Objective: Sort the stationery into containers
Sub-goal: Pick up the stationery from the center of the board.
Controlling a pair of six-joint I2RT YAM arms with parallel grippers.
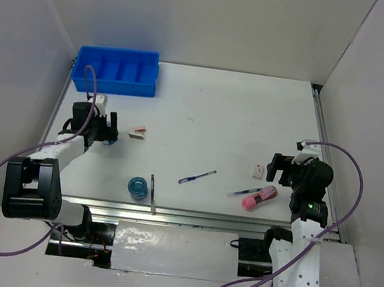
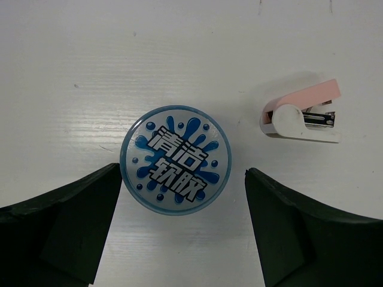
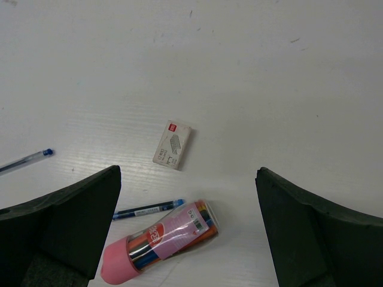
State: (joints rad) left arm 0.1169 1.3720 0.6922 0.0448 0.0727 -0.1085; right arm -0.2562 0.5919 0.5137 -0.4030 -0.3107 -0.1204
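While wide open and empty, left end effector [image 2: 182, 173] over blue tub [image 2: 176, 156], lid upward.

A lab booth: white panel walls [image 1: 215, 19] enclose a white table [image 1: 237, 121].

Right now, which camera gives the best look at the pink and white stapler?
The left wrist view: the stapler sits close up, its pink top and metal mouth clear. The top external view shows it only as a tiny pale speck; the right wrist view misses it.
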